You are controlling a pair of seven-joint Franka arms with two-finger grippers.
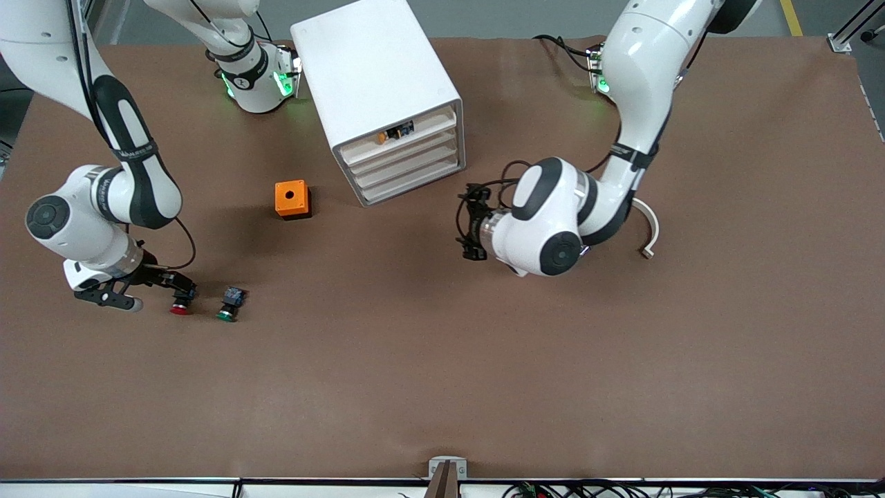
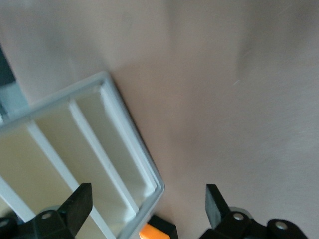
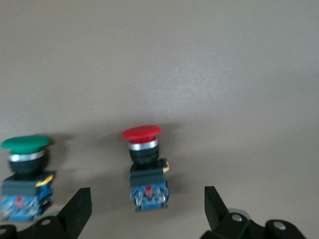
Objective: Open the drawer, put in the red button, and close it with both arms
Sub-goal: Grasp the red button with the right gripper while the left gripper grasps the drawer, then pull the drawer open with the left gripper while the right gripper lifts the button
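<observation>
The red button (image 1: 181, 305) lies on the brown table toward the right arm's end, cap toward the front camera. My right gripper (image 1: 161, 297) is low over it and open. In the right wrist view the red button (image 3: 146, 169) lies between and just ahead of the open fingers (image 3: 79, 204) of the right gripper (image 3: 147, 201); I cannot tell if they touch it. The white cabinet (image 1: 377, 83) stands farther back, and its second-highest drawer (image 1: 404, 153) is shut. My left gripper (image 1: 467, 223) hangs open and empty beside the cabinet's front corner. In the left wrist view the left gripper (image 2: 148, 199) faces the drawer fronts (image 2: 99, 149).
A green-capped button (image 1: 228, 308) lies beside the red one, also in the right wrist view (image 3: 25, 174). An orange box (image 1: 292, 199) sits near the cabinet, its edge in the left wrist view (image 2: 149, 232). The highest drawer holds an orange-and-blue part (image 1: 394, 133). A white curved piece (image 1: 650, 232) lies under the left arm.
</observation>
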